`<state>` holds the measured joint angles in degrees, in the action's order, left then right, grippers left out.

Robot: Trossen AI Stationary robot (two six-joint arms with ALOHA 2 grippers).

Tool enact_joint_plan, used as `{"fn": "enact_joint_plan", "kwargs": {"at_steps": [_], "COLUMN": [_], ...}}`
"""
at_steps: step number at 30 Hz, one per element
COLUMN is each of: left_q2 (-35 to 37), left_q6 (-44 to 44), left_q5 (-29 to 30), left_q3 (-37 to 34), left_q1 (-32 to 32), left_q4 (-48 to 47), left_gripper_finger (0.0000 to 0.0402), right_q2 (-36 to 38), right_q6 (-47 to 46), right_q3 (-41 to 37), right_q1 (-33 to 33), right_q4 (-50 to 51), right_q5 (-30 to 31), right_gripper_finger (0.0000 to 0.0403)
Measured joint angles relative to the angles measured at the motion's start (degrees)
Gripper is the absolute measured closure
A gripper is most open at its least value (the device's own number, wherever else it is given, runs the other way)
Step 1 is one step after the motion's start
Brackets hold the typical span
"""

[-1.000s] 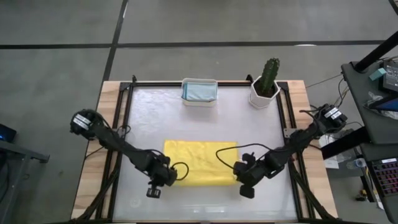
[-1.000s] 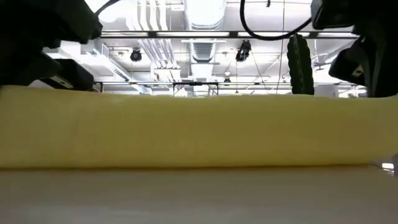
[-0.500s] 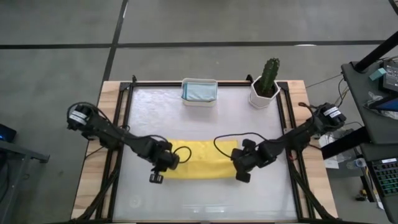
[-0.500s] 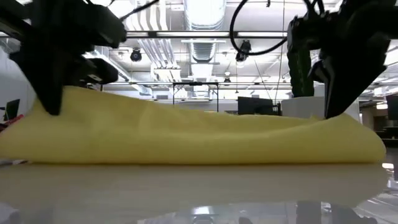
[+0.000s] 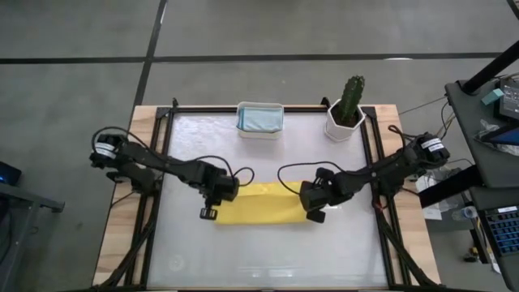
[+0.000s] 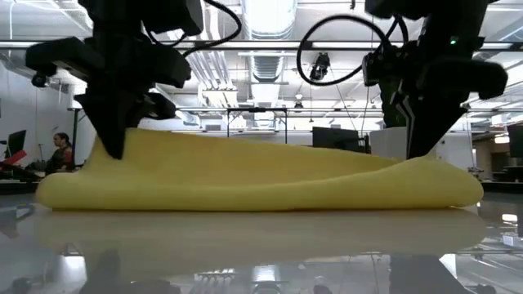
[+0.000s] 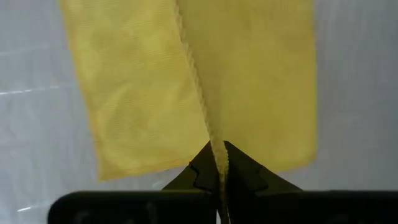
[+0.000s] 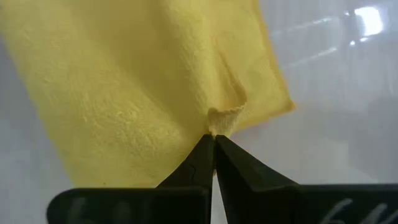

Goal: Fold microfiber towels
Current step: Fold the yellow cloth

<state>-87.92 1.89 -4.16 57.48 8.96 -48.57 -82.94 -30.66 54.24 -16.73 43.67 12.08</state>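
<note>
High view: both end effectors pinch yellow towel [image 5: 259, 204] ends

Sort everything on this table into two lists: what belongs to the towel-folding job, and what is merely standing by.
In the job:
yellow towel
left gripper, shut on it
right gripper, shut on it

Standing by:
pale blue towel
white tub
potted cactus

Both arms reach inward, wrists bent down; left claw [image 5: 212, 203] and right claw [image 5: 312, 205] each pinched closed on cloth
</note>
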Motion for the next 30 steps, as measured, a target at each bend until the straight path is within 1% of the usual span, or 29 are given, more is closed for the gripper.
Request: {"fn": "enact_joint_plan", "kwargs": {"at_steps": [4, 10, 13, 18, 25, 30], "left_q2": [0.0, 0.0, 0.0, 0.0, 0.0, 0.0], "left_q6": [-2.3, -2.6, -3.3, -5.4, -5.7, -5.3], "left_q5": [0.0, 0.5, 0.7, 0.7, 0.9, 3.2], "left_q3": [-0.8, -4.0, -5.0, -5.5, -5.6, -7.2], "left_q1": [-2.9, -7.2, -8.6, -9.4, -9.4, -9.4], "left_q4": [0.1, 2.1, 3.6, 5.9, 6.1, 7.0], "left_gripper_finger": [0.0402, 0.0402, 0.0402, 0.0402, 0.0402, 0.0402], "right_q2": [0.0, 0.0, -0.2, -1.5, -2.5, -2.5], "right_q6": [1.5, 4.0, 4.8, 5.2, 5.4, 5.3], "right_q3": [0.0, 0.0, 0.0, 0.0, 0.0, 0.2], "right_q1": [2.0, 4.0, 5.0, 6.1, 6.3, 6.3], "right_q4": [1.0, 0.8, 0.2, -0.3, -0.9, -1.6], "right_q5": [0.5, 4.5, 4.5, 4.5, 5.7, 6.2], "right_gripper_finger": [0.0394, 0.0394, 0.0394, 0.0394, 0.0394, 0.0394]}}
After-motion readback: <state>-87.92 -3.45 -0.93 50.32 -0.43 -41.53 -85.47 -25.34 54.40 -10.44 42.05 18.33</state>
